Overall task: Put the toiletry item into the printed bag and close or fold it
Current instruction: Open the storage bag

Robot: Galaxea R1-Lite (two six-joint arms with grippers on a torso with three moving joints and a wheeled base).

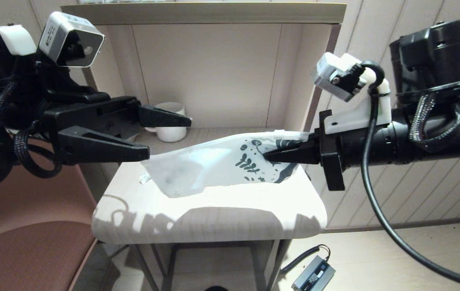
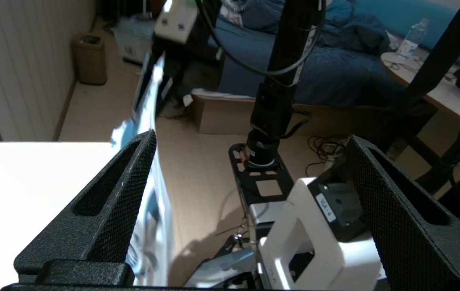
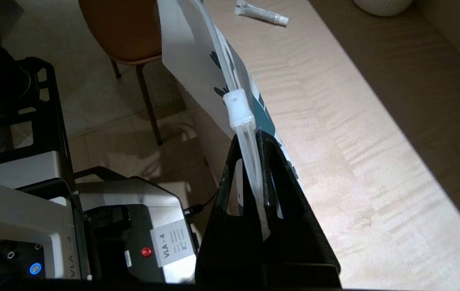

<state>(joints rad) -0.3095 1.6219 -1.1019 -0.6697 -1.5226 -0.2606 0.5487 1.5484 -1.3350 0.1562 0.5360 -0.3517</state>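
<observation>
Your right gripper point(image 1: 268, 155) is clamped on the printed bag's point(image 1: 218, 163) zip-strip edge, holding it up at mid-frame.

Your left gripper point(image 1: 165, 135) hangs at the left of the head view with its jaws spread wide, the lower tip close to the bag's plain end. Under the bag you have the pale table point(image 1: 214, 218); behind it, left of centre, stands the white mug point(image 1: 170, 121). The toiletry item point(image 3: 260, 13) lies on the tabletop at the upper middle of the right wrist view, close to the bag.
</observation>
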